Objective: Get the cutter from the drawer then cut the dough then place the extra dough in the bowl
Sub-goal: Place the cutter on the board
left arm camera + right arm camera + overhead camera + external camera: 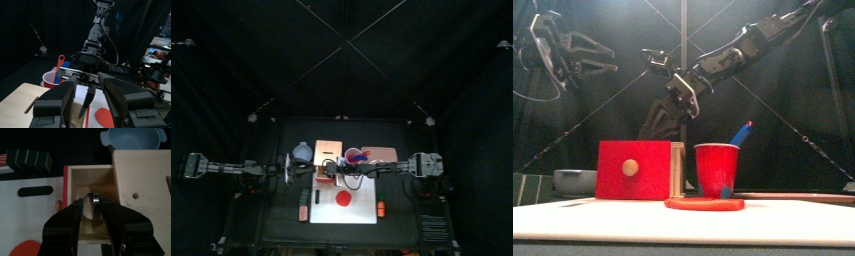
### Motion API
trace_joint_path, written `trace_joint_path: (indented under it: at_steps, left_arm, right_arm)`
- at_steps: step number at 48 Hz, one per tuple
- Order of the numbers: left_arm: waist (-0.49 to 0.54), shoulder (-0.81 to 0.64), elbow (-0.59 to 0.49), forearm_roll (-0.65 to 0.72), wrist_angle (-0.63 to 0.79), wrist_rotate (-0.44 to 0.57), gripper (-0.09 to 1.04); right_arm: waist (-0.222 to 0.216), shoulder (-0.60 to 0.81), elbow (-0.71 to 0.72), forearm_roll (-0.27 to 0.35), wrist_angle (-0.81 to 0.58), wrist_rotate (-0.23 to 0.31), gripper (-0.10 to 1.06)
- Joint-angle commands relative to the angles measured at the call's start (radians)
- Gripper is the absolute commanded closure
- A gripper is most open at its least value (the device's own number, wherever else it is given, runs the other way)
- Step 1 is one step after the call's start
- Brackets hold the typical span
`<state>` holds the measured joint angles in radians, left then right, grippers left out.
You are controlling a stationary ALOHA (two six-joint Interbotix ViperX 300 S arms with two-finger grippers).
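The wooden box [141, 178] has its drawer [90, 220] pulled out, red front [633, 170] toward the white board [33, 218]. My right gripper [95, 201] hangs above the open drawer, shut on the metal cutter [96, 198]; in the front view this gripper [683, 100] reaches down to the top of the box. The red dough disc [704, 204] lies on the board [362, 212] in front of the red cup [716, 170]. Behind the box's left side is the blue-grey bowl [302, 152]. My left gripper [87, 82] is open and empty, left of the box.
The red cup [354, 155] holds a blue knife [743, 132] and stands right of the box [331, 148]. A dark green sushi roll [30, 159] lies on the table left of the board. The bowl [573, 180] sits low at the left.
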<state>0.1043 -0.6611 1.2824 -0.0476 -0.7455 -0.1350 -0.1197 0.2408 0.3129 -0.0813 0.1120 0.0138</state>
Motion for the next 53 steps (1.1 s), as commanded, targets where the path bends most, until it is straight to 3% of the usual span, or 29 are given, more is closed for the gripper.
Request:
trace_joint_path:
  at_steps: [1,12,36,53]
  left_arm:
    - [-0.002,0.0,-0.012,0.002,-0.011,0.002,0.16]
    - [-0.003,0.0,-0.009,0.002,-0.009,-0.002,0.16]
    - [-0.006,0.0,-0.006,-0.003,-0.009,-0.005,0.16]
    - [0.0,0.0,0.006,-0.018,-0.009,-0.003,0.16]
  right_arm:
    - [-0.017,-0.015,-0.028,-0.005,0.0,-0.002,0.25]
    - [-0.023,-0.003,-0.028,-0.04,0.015,-0.003,0.25]
    - [-0.023,0.029,-0.038,-0.041,0.04,-0.003,0.25]
    - [-0.009,0.012,-0.066,-0.048,0.06,-0.005,0.35]
